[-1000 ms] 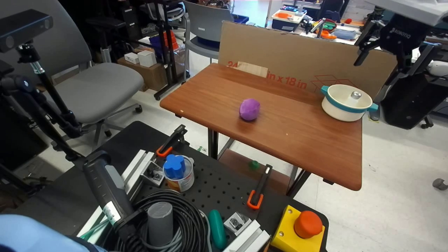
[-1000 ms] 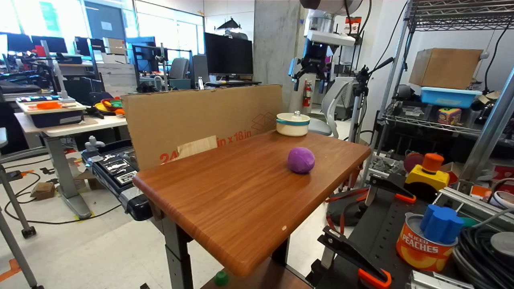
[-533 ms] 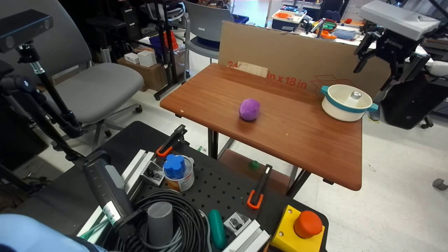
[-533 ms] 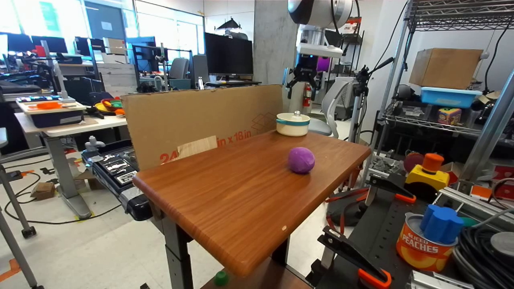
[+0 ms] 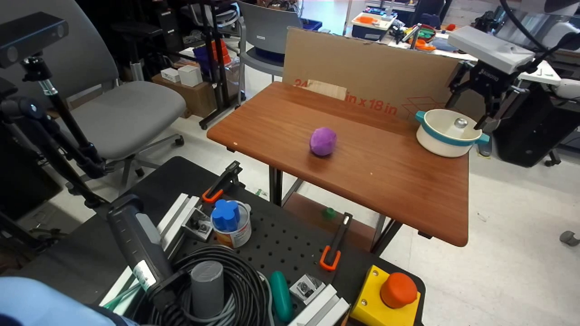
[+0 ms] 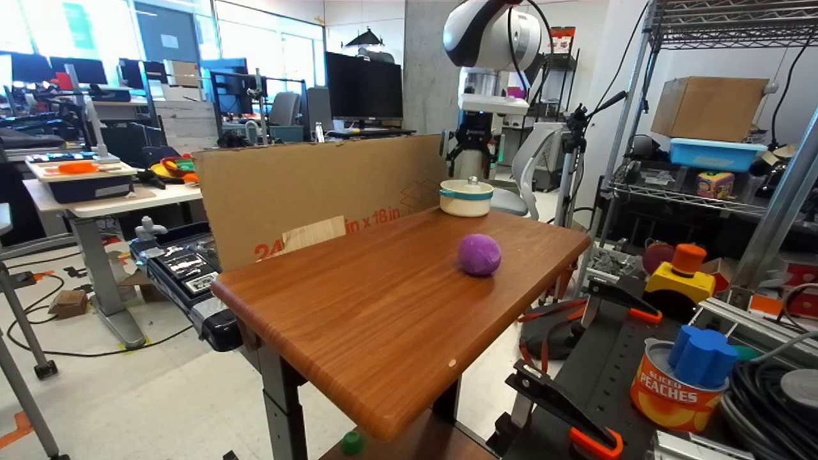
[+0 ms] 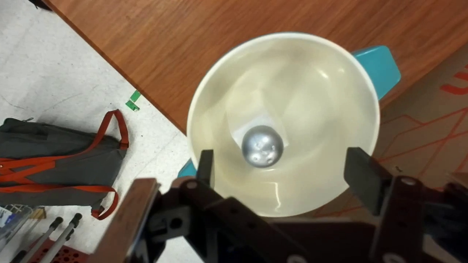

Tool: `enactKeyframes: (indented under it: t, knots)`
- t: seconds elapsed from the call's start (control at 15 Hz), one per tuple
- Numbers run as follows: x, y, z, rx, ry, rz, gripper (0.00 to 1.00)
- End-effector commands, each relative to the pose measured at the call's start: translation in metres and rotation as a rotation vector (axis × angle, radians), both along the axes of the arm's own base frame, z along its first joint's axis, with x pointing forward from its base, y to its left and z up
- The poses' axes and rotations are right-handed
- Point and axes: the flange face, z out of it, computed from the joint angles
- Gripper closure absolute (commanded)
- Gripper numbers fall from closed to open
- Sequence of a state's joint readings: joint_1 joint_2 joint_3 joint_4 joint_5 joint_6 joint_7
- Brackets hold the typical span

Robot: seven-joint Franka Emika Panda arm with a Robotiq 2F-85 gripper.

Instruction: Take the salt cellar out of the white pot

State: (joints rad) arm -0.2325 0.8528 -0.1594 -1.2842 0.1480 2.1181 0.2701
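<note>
In both exterior views your gripper point(image 5: 464, 116) hangs above the white pot point(image 5: 438, 141), jaws wide apart, w/ the salt cellar point(image 5: 456, 129) standing inside. Wrist view: its silvery cap point(image 7: 262, 146) sits off-ctr, nearer one jaw. Prob. light, stiff & slick up top, so pinch its white body point(image 7: 254, 121) below.

The white pot point(image 7: 318, 117) looks glossy, the salt cellar point(image 7: 261, 144) metal-topped, the table point(image 5: 362, 160) wooden.
</note>
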Motion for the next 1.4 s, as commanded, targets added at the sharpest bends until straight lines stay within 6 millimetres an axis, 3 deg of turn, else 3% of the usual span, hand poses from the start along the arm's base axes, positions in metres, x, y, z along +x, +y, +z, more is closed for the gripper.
enactKeyframes:
  t: [0.0, 0.33, 0.47, 0.53, 0.73, 1.0, 1.13, 1.33]
  knots:
    - [0.015, 0.012, -0.005, -0.001, 0.008, 0.006, 0.39]
    - [0.018, 0.014, 0.002, 0.011, 0.013, -0.006, 0.77]
    - [0.017, 0.014, 0.020, 0.035, 0.011, -0.033, 0.93]
    - [0.017, 0.016, 0.031, 0.048, 0.006, -0.037, 0.96]
    - [0.012, 0.038, 0.086, 0.108, -0.022, -0.017, 0.93]
    - [-0.012, 0.076, 0.161, 0.142, -0.051, 0.051, 0.93]
    - [-0.023, 0.093, 0.172, 0.150, -0.032, 0.076, 0.93]
    - [-0.033, 0.113, 0.147, 0.158, 0.037, 0.088, 0.93]
